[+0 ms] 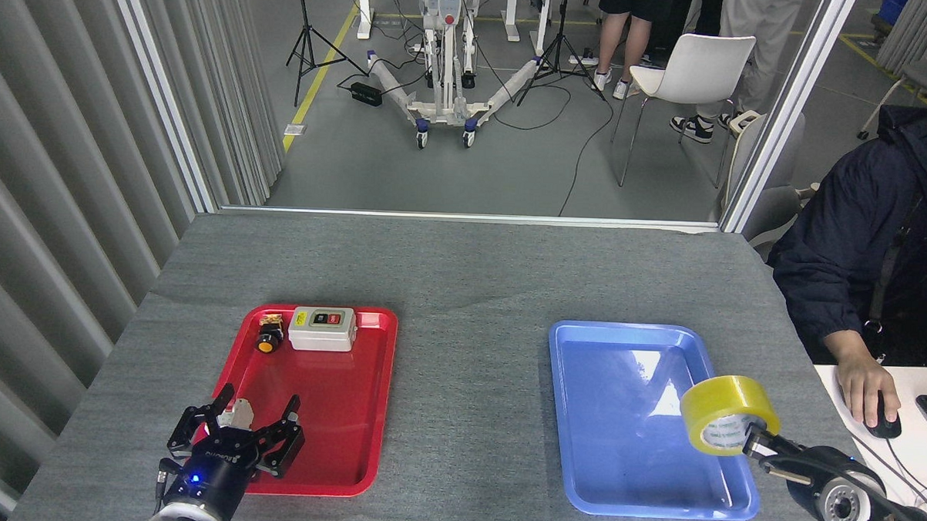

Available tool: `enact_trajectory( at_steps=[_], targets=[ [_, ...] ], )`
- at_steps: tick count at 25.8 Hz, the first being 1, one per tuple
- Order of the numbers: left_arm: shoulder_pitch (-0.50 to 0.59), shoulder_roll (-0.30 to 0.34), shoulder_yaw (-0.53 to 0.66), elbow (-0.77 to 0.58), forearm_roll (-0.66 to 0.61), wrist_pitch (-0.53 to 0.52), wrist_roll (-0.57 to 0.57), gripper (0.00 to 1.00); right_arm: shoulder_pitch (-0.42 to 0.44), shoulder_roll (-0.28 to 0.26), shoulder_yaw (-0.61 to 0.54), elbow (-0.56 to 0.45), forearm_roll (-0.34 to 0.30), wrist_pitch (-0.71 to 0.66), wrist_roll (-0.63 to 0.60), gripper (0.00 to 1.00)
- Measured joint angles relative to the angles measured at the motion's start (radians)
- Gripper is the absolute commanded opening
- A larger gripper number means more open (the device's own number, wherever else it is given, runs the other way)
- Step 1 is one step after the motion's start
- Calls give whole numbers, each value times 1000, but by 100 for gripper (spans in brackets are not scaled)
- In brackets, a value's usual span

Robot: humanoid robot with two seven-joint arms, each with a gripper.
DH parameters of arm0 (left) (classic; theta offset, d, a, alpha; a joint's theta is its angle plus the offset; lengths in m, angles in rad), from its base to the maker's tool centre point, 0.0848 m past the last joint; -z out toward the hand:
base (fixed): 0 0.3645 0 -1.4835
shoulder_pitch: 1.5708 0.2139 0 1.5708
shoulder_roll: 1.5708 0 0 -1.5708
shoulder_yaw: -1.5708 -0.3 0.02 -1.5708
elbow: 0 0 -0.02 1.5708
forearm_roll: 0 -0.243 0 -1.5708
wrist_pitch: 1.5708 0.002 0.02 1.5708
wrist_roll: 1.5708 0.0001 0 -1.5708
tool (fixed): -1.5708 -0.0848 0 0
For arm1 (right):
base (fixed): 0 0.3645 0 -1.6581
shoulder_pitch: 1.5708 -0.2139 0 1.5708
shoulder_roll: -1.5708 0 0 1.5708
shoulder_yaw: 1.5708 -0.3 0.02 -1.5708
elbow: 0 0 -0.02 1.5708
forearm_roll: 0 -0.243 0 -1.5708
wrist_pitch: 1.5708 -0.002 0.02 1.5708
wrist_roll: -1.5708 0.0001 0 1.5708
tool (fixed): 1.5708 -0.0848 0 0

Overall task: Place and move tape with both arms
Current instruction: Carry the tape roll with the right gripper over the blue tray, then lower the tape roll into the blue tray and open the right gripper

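The yellow tape roll (728, 414) hangs tilted above the right rim of the blue tray (628, 405), its white-grey core facing me. My right gripper (750, 442) is shut on the tape from the lower right, one finger reaching into the core; its fingers are mostly hidden behind the roll. My left gripper (240, 422) is open over the near left corner of the red tray (335, 410), with nothing between its fingers.
A white switch box (322, 329) and a yellow push-button (268, 338) lie at the far end of the red tray. A person in a dark jacket sits at the right, hand (867, 390) on a mouse. Corrugated wall runs along the left.
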Motion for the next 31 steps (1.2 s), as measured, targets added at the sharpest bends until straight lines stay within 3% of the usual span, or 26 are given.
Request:
enact_trajectory(
  at_steps=[9, 12, 16, 20, 31],
  targets=[
    [-2, -1, 61, 0, 29, 0, 1, 100, -82, -1, 81, 94, -77, 52, 33, 23],
    [-3, -1, 71, 0, 31, 0, 2, 100, -97, 24, 87, 110, -173, 117, 37, 26],
    [-9, -1, 74, 0, 32, 1, 4, 100, -101, 38, 98, 113, -358, 194, 1, 26],
    [-12, -1, 75, -1, 32, 3, 7, 100, -110, 38, 110, 115, -467, 222, -57, 26],
    [-12, -1, 88, 4, 32, 6, 7, 100, -251, 46, 211, 213, -505, 335, -98, 30]
  ],
)
